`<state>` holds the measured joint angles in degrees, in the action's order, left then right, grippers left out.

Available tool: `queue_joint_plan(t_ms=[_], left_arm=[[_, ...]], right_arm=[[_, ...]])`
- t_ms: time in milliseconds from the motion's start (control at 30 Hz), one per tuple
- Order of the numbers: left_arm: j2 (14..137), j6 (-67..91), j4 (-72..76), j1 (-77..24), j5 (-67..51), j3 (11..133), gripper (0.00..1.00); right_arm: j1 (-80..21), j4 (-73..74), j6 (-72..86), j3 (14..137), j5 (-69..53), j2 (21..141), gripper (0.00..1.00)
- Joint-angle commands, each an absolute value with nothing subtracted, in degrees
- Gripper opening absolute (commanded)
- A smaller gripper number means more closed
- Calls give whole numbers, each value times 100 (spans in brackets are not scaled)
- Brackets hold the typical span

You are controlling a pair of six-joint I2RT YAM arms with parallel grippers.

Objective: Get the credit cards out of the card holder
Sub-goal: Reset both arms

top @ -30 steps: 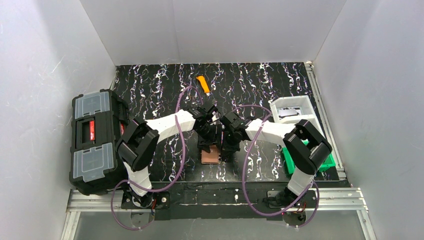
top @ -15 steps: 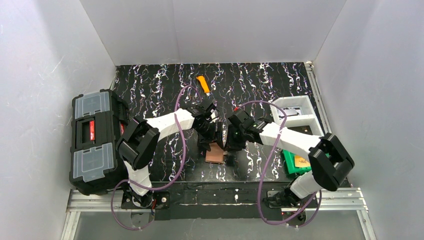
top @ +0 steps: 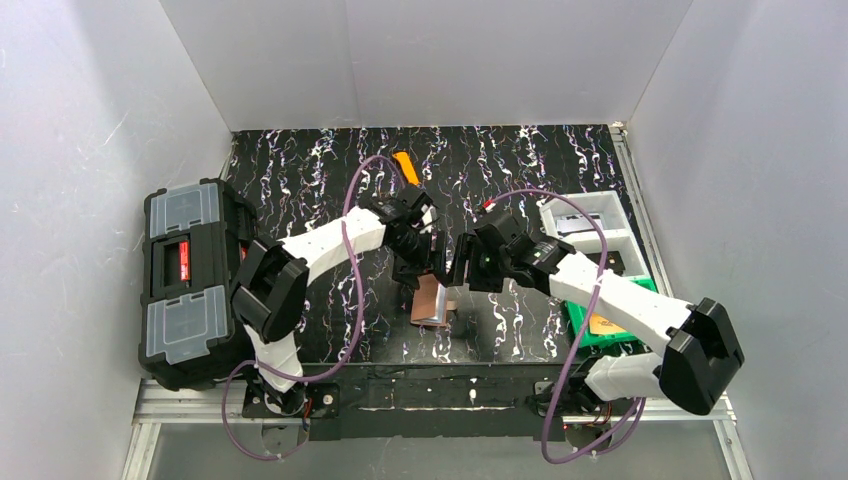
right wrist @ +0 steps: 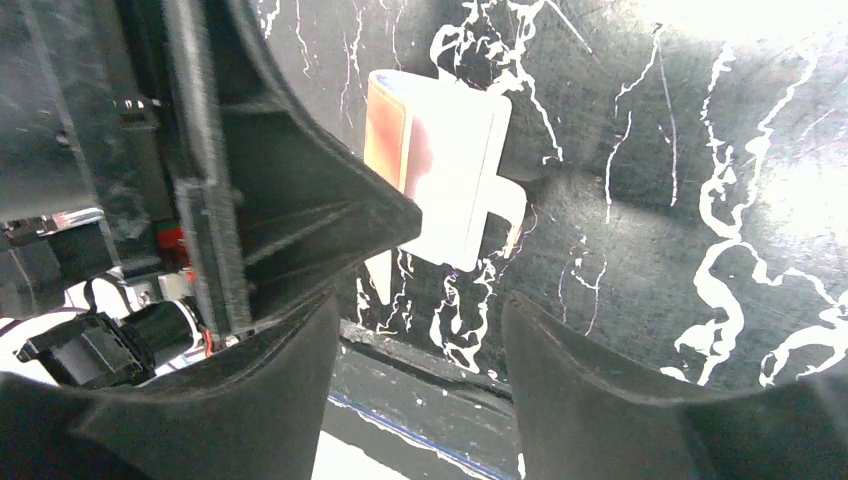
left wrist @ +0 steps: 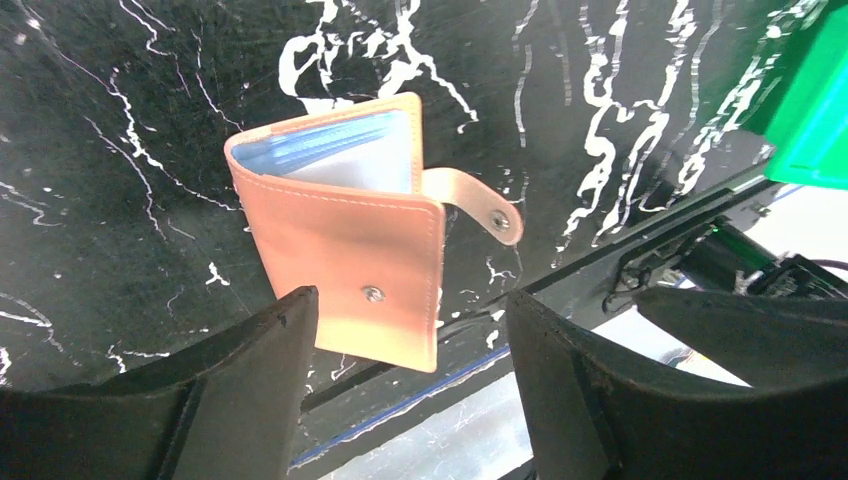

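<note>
**Left to right.** The left pincer (left wrist: 408,300) hung spread above the card holder (left wrist: 340,250), gripping nothing. The holder lay on the surface (left wrist: 120,100) between both arms, its tab unsnapped and cover ajar, with pale blue cards (left wrist: 345,155) still inside. The right pincer (right wrist: 420,305), pressed together a second before, had spread and held nothing. By appearance the holder was open, with extraction still to come.

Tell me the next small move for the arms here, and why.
Probably lower the left gripper and pinch the card holder by its front cover to fold it wide open. The snap strap hangs undone and the cover stands ajar, showing pale card edges inside. The right gripper and the left are both open, holding nothing.
</note>
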<state>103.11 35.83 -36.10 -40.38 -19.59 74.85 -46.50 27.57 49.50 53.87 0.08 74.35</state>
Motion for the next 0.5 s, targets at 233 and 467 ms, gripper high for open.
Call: queue_joint_plan(t_ms=[233, 467], left_arm=[[9385, 3272, -4266, -3822, -1796, 8111, 73], [8840, 3053, -4294, -3523, -1788, 8034, 87]], right_arm=[[-4548, 2925, 4851, 5798, 393, 6911, 79], [-4501, 2831, 4852, 5775, 496, 6614, 90]])
